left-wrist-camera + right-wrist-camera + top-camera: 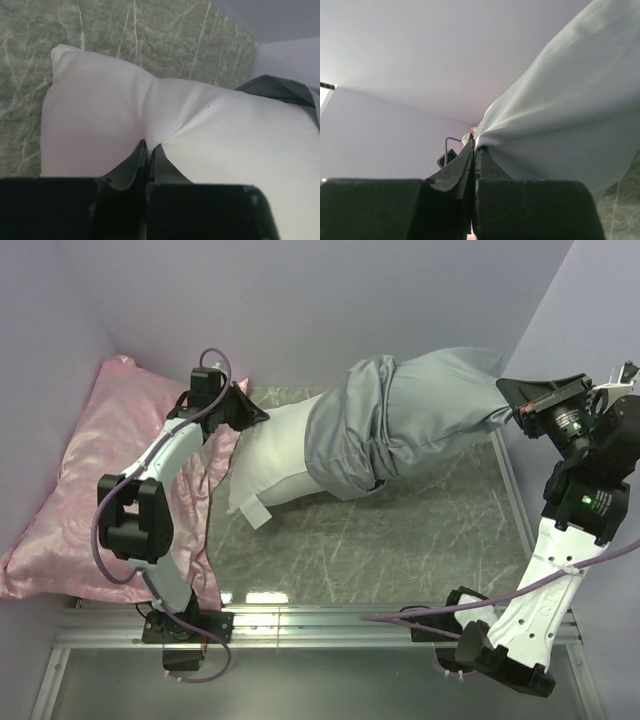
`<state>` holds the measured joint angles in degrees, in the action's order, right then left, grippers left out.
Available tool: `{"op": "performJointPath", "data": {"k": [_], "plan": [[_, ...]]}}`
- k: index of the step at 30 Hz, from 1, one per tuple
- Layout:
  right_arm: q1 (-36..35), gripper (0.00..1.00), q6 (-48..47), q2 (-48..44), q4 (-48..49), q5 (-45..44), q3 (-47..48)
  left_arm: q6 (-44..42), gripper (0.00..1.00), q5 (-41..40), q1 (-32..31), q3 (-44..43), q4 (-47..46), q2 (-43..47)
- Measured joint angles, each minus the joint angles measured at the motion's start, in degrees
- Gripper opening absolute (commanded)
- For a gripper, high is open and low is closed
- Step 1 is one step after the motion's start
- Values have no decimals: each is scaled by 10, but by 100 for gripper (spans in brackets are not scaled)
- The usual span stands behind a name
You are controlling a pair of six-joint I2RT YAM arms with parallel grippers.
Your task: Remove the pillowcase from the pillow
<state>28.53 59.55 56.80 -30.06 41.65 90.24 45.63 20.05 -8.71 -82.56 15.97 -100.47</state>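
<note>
black fingers of the left gripper sit closest in the left wrist view, pressed together on a pinched fold of the pillow. its bare white end lies on the desk, beside the pink pillow. the right gripper is likewise closed tight, clamped on a thin edge of the pillowcase at its far right end, which is lifted off the desk near the wall.

from above, the grey-blue pillowcase covers roughly the right half of the pillow and is bunched in a thick roll around its middle.

the step in hand looks like drawing the cover off to the right while the left gripper anchors the white end. to do it well:
- pull along the pillow's long axis, so the roll slides instead of binding.
- go steadily; the satin probably slips easily from so small a bite.
- hold the anchor firm, since it grips only a fold.
- the wall is close on the right, so the pull may need to go upward too.
</note>
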Motion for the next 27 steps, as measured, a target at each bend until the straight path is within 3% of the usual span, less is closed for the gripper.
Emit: {"op": "performJointPath", "data": {"k": [7, 13, 17, 22, 27], "plan": [[0, 0, -28, 66, -119, -26, 170, 1, 0, 19, 5, -22, 9, -22], [34, 0, -13, 97, -78, -67, 319, -4, 0, -36, 57, -19, 10, -61], [51, 0, 21, 98, -34, -49, 333, -4, 0, -48, 78, -19, 4, -71], [77, 0, 88, 95, 83, -23, 280, -6, 0, -64, 78, -19, -8, -72], [37, 0, 91, 96, 141, -12, 219, -19, 0, -59, 65, -21, -10, -72]]}}
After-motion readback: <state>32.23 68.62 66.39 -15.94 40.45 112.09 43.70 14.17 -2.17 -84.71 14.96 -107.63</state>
